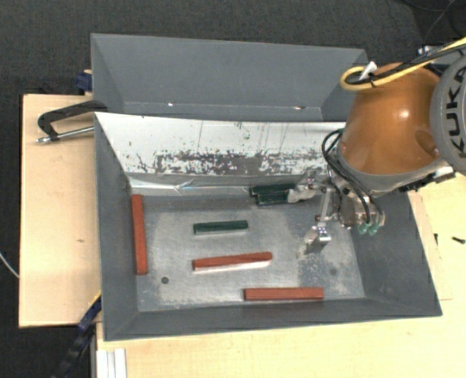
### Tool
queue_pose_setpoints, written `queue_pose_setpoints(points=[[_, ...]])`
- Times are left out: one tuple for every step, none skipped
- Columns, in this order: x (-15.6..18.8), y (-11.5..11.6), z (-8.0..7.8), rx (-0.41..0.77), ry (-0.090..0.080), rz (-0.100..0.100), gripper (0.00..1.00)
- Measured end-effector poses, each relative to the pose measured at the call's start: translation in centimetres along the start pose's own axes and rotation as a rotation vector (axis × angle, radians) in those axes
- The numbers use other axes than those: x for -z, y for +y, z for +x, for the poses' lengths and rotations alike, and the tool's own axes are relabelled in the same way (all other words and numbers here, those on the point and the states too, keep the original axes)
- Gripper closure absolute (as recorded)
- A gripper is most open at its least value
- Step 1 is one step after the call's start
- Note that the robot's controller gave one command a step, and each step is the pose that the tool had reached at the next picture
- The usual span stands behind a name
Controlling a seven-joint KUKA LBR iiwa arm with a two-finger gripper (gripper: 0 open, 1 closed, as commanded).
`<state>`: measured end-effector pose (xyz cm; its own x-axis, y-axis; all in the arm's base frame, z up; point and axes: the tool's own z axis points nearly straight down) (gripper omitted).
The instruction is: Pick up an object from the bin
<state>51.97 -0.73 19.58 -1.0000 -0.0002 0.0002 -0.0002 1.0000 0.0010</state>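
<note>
View: camera view, looking down into the bin
Bin: grey metal bin (115, 235), with the arm coming in from the right
Claw: the gripper (316, 241) hangs low over bare floor in the right half of the bin, and honestly I can't tell if it's open or closed
Closest thing: dark green block by the far wall, right at the gripper's left side
Its long axis: left to right, parallel to the near wall
Also around: red-brown bar with a white edge (231, 263) off to the left; short dark green bar (220, 227) beyond that; flat red-brown bar by the near wall; long red-brown bar (139, 233) along the left wall, well apart
Next move, my guess: shift nearer and left, then close across the flat bar's short width
</note>
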Motion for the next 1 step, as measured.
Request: queue_pose_setpoints(points=[[-6.96, 4.30, 0.91, 0.010, -0.005, -0.001, 0.00]])
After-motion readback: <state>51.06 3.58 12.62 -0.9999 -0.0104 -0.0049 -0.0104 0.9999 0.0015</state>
